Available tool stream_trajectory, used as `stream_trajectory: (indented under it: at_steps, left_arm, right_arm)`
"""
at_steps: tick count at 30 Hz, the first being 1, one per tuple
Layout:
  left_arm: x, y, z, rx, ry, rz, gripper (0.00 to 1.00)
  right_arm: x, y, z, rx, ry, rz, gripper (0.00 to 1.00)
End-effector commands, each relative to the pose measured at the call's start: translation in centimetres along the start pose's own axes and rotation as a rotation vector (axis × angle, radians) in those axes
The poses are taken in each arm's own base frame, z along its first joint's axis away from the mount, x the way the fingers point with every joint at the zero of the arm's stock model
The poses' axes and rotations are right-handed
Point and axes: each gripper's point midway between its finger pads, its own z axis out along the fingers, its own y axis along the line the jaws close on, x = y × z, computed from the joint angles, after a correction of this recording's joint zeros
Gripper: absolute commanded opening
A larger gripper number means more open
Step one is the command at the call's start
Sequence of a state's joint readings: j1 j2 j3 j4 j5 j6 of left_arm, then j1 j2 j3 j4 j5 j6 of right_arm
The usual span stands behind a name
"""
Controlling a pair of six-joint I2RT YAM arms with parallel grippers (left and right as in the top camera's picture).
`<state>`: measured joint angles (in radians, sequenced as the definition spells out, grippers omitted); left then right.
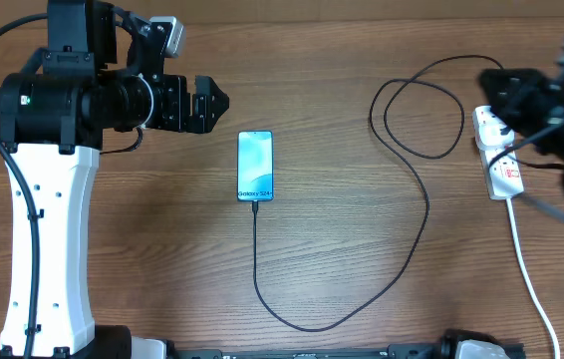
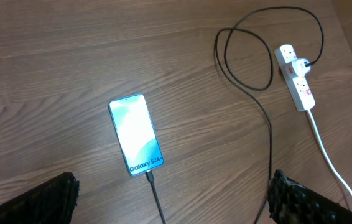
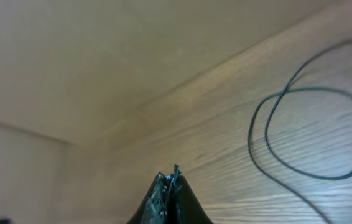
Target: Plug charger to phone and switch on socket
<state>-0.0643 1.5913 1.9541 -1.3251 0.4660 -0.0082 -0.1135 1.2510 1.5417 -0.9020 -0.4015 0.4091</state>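
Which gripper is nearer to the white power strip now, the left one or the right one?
Right. The right gripper, jaws shut, overlaps the upper end of the power strip in the overhead view. The left gripper, open, is far off on the other side, beyond the phone.

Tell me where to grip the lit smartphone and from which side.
Probably across the two long edges of the slim black-rimmed smartphone, coming straight down: it lies flat, screen up, and its narrow width suits two fingers. Stay clear of the end where the thin black charger cable is plugged in.
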Motion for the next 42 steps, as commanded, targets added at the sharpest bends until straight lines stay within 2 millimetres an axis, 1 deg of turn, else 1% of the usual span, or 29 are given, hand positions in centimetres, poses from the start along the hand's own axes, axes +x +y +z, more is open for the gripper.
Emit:
stream_trajectory:
  at_steps: [1,4,6,10,12,15,19,22,24,26,29,33,37,42]
  left_arm:
    - [0.0,-0.1,-0.2,-0.005,-0.004,0.004,1.00]
    - [0.0,-0.1,-0.2,-0.005,-0.004,0.004,1.00]
    - [0.0,-0.1,-0.2,-0.005,-0.004,0.004,1.00]
    - [0.0,-0.1,-0.2,-0.005,-0.004,0.004,1.00]
    - [0.0,-0.1,-0.2,-0.005,-0.004,0.004,1.00]
    - [0.0,-0.1,-0.2,-0.005,-0.004,0.004,1.00]
    - [0.0,-0.1,-0.2,-0.005,-0.004,0.004,1.00]
    - [0.0,-0.1,-0.2,-0.005,-0.004,0.004,1.00]
    - [0.0,-0.1,-0.2,-0.005,-0.004,0.004,1.00]
    - [0.0,-0.1,-0.2,-0.005,-0.004,0.004,1.00]
    - [0.0,-0.1,-0.2,-0.005,-0.004,0.004,1.00]
    - [0.0,-0.1,-0.2,-0.005,-0.004,0.004,1.00]
    - [0.0,-0.1,-0.2,-0.005,-0.004,0.004,1.00]
    - [0.0,-0.1,-0.2,-0.005,-0.004,0.004,1.00]
  right_arm:
    - [-0.7,0.9,-1.0,0.205,-0.113,-0.195,0.04]
    - [1.7,2.7,-0.3,0.240,-0.066,-0.335,0.04]
    - [3.5,3.0,-0.1,0.309,-0.039,-0.397,0.04]
    - [6.0,2.9,0.0,0.387,0.025,-0.477,0.04]
    - [7.5,2.4,0.0,0.400,0.084,-0.484,0.04]
    - [9.3,0.8,0.1,0.447,0.140,-0.414,0.04]
    - [11.5,-1.2,0.8,0.494,0.192,-0.373,0.04]
    - [12.5,-1.8,1.3,0.485,0.194,-0.343,0.04]
    - [13.4,-1.4,1.5,0.431,0.206,-0.327,0.04]
    - [13.8,-1.1,1.4,0.384,0.200,-0.315,0.04]
    - [14.0,-0.9,0.5,0.334,0.167,-0.302,0.04]
    - [14.5,-1.5,-1.0,0.307,0.135,-0.284,0.04]
    - [15.7,-2.7,-2.4,0.291,0.108,-0.209,0.04]
    - [16.9,-4.1,-3.3,0.251,0.044,-0.145,0.04]
